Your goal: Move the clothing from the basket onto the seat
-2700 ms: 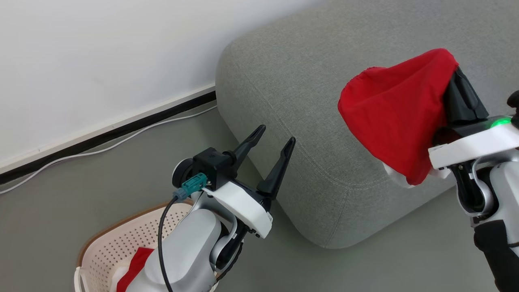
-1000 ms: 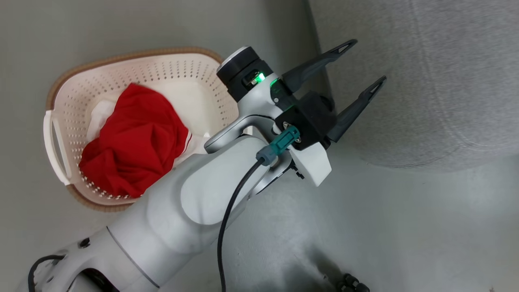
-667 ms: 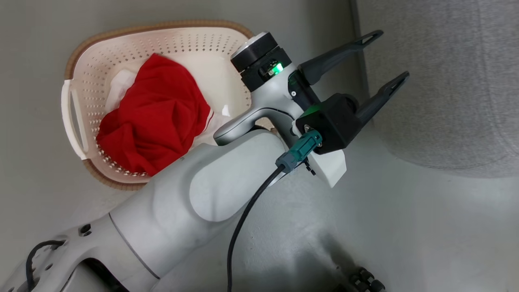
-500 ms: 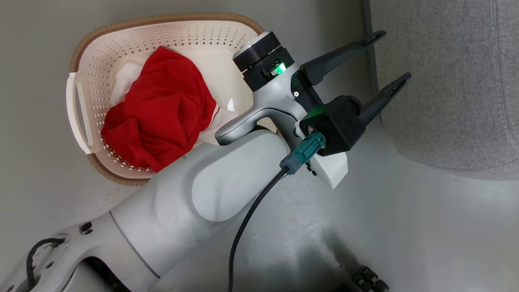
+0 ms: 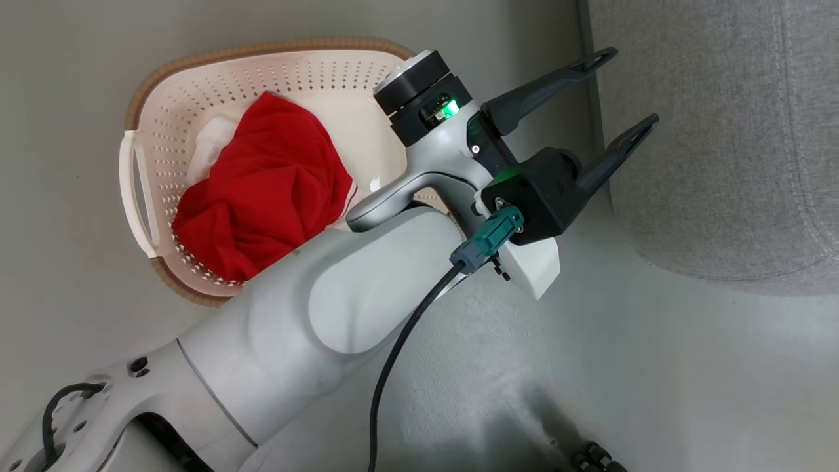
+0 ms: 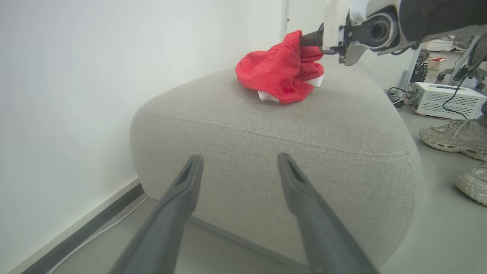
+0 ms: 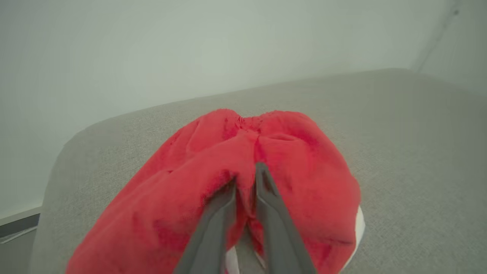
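While the right gripper (image 7: 246, 174) stands narrow, with a fold of a red garment (image 7: 296, 182) pinched between its near-closed fingers, that garment lies bunched on top of the seat (image 7: 399, 133). White trim shows at the garment's lower edge. Seen from the left wrist, the heap sits toward the far end of the grey cushion top, and the seat stands beside a white wall (image 6: 76, 95).

Left gripper (image 5: 630, 86): fingers wide apart, nothing between them, held above the floor (image 5: 655, 367) just beside the seat's rounded end. Whether it touches the seat cannot be told.

Basket (image 5: 196, 59): on the floor to the left of the left arm, apart from the seat. It holds a second garment (image 5: 262, 190), also red and crumpled, covering much of the bottom. White cloth (image 5: 210, 141) shows at that garment's upper left edge.

A black cable (image 5: 406, 347) runs along the left forearm. Two pale shoes (image 6: 449, 137) of a person stand on the floor beyond the seat's right side, near a white box (image 6: 445, 99).
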